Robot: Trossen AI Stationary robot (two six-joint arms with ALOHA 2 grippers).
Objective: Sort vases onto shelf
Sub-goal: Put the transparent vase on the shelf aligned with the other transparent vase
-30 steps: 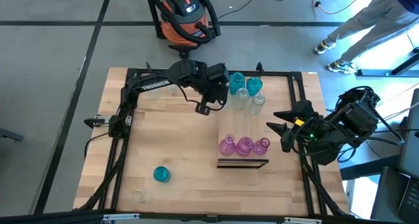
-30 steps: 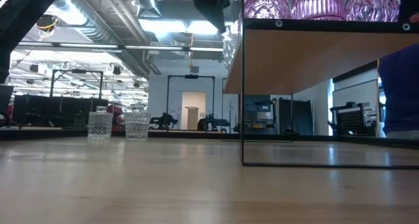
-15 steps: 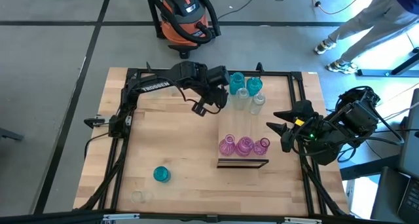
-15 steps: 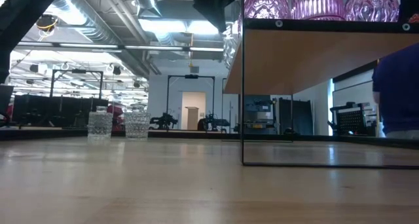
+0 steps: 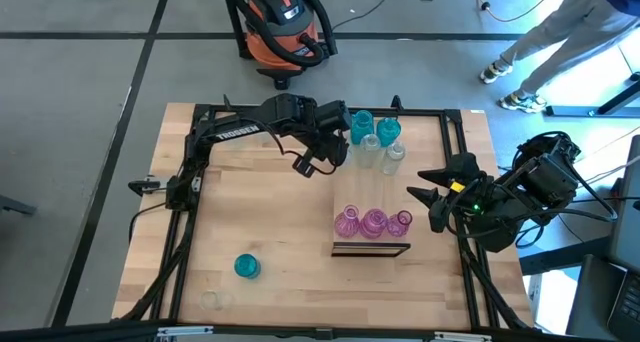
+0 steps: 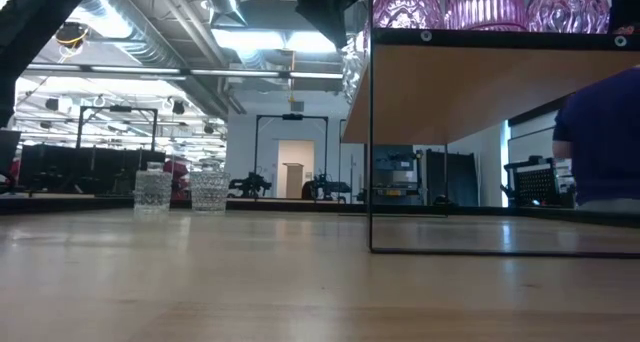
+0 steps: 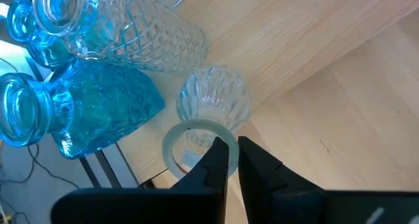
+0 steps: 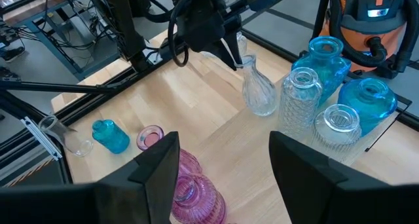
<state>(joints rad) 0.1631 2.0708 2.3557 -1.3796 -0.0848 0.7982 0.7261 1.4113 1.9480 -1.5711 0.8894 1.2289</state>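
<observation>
Room on the tabletop (image 5: 270, 222): wide bare wood across the middle and left, black frame rails along both long sides. Shelf (image 5: 372, 192) sits right of centre, dark edge at the near short end; its middle stretch is bare, both ends are occupied.

Left gripper (image 7: 229, 160) is at the shelf's far end, fingers pinched on the rim of a clear ribbed vase (image 7: 213, 106) standing at the shelf's left edge. Packed right beside it: clear diamond-cut vase (image 7: 141, 27) and teal vases (image 7: 98, 109); little clearance on that side.

Right gripper (image 8: 219, 160) hangs off the shelf's right side, above the frame rail, fingers spread wide and holding nothing.

Three pink vases (image 5: 372, 222) stand in a row at the shelf's near end. One teal vase (image 5: 246, 266) is alone on the tabletop near the front left, a clear one (image 5: 209, 300) just beyond it at the front edge.

Low view: shelf underside with thin black legs, two clear cut-glass vases (image 6: 182, 192) upright on the wood, and a person's blue sleeve (image 6: 600, 132) at the right. Orange shop vacuum (image 5: 282, 20) is on the grey floor behind the tabletop.
</observation>
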